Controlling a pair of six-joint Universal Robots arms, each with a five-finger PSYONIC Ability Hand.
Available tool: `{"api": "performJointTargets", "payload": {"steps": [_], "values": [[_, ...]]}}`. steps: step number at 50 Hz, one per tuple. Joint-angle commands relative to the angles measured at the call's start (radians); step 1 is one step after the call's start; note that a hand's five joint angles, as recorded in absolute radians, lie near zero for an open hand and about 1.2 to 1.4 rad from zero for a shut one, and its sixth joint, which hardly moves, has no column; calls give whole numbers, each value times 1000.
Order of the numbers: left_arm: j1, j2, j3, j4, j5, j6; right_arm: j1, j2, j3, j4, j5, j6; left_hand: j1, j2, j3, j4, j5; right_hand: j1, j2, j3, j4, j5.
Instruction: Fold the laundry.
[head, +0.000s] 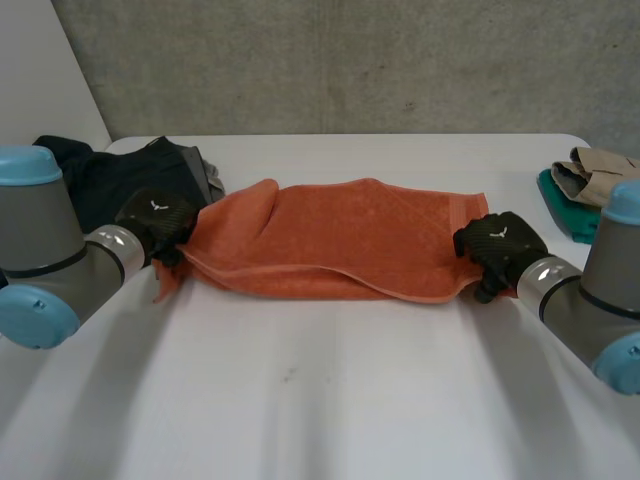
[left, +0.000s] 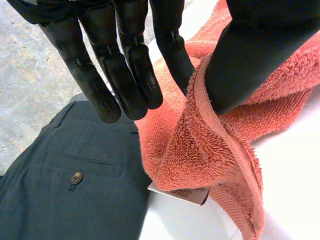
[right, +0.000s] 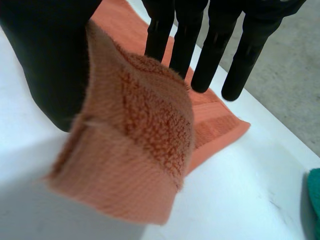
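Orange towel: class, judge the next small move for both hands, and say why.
Probably raise both hands together to lift the held layer off the table. The left hand pinches one end of the orange towel, the right hand the other, and that layer sags over towel lying on the table.

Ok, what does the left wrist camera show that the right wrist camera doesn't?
Left wrist view: dark trousers with a buttoned back pocket beside the left hand, and a white label on the orange towel. Right wrist view: a teal cloth on the white table, beyond the right hand. Both: the orange towel pinched between thumb and fingers above the table.
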Motion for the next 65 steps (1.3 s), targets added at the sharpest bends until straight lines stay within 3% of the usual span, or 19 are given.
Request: {"api": "performJointTargets", "payload": {"steps": [1,2,6,12,18,23,25,31,38,44,50,54,56,65], "values": [[-11,-19,51,-72,-4,4,7,-13,82,-127,-21,-20,205,181,189,179,192,584,590,584,594,591],[-11,-19,54,-80,-6,5,7,-21,94,-141,-21,-23,208,184,192,182,195,684,690,684,694,691],[-10,-2,57,-121,-15,27,13,-93,163,-207,-32,-35,310,287,294,284,297,709,715,709,719,716],[-14,174,19,-233,-17,117,1,-289,202,-190,-58,-31,310,287,294,284,297,709,715,709,719,716],[-17,475,11,-295,-10,153,-59,-502,80,61,-29,-3,310,287,294,284,297,709,715,709,719,716],[-19,624,43,-318,26,139,-134,-541,-71,295,-44,49,310,287,294,284,297,709,715,709,719,716],[-19,610,59,-336,40,137,-151,-536,-126,390,-75,60,310,287,294,284,297,709,715,709,719,716],[-17,442,104,-381,39,143,-146,-460,-186,421,-102,63,310,287,294,284,297,709,715,709,719,716],[-20,204,215,-364,23,208,-96,-259,-267,390,-43,64,310,287,294,284,297,709,715,709,719,716],[-31,47,503,-307,23,231,-39,-102,-431,215,65,83,310,287,294,284,297,709,715,709,719,716],[-43,63,800,-139,-30,69,-22,-84,-550,-199,134,184,310,287,294,284,297,709,715,709,719,716],[-46,109,859,-24,-79,-57,-19,-110,-556,-450,169,279,310,287,294,284,297,709,715,709,719,716],[-48,122,858,6,-80,-90,-17,-119,-557,-471,183,299,310,287,294,284,297,709,715,709,719,716],[-31,172,648,-17,-55,-88,-16,-147,-538,-225,162,296,310,287,294,284,297,709,715,709,719,716]]}}
